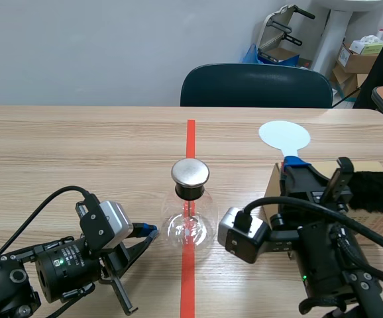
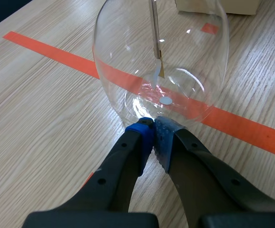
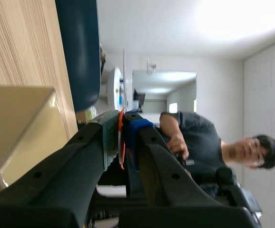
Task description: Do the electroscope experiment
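The electroscope, a clear glass flask [image 1: 190, 225] with a round metal cap [image 1: 190, 172], stands on the red tape line at mid-table. Inside the flask [image 2: 161, 57] a metal rod hangs down with small foil leaves at its end. My left gripper [image 1: 153, 230] lies low on the table, shut on nothing, its tips [image 2: 152, 124] right at the flask's base. My right gripper [image 1: 295, 163] is turned on its side and shut on the thin orange handle [image 3: 121, 142] of a paddle, whose pale round disc [image 1: 283, 135] stands beyond the fingers, right of the flask.
A cardboard box [image 1: 370, 218] with a black furry cloth [image 1: 377, 191] on it sits under and behind the right arm. A dark chair [image 1: 256, 86] stands across the table. A person [image 3: 209, 147] shows in the right wrist view, far off in the room.
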